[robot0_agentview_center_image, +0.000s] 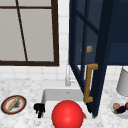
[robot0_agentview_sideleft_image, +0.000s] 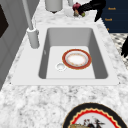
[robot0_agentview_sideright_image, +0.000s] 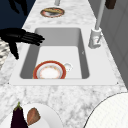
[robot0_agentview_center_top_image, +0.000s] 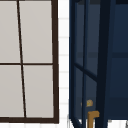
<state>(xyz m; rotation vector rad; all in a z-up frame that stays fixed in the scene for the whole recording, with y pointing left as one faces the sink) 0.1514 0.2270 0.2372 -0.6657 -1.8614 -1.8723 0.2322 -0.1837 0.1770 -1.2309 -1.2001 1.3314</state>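
Over the sink's (robot0_agentview_sideright_image: 60, 37) front edge the right hand (robot0_agentview_sideright_image: 22, 37) is flat and holds nothing; plate (robot0_agentview_sideright_image: 50, 72) in basin, cabinet door (robot0_agentview_center_image: 105, 50) already open; left hand (robot0_agentview_center_image: 39, 108) grip unclear

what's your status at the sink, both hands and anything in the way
Left hand open, by sink left front corner. Right hand open over sink's front rim, holding nothing. Red-rimmed plate flat in the basin. Cabinet door swung open above sink.
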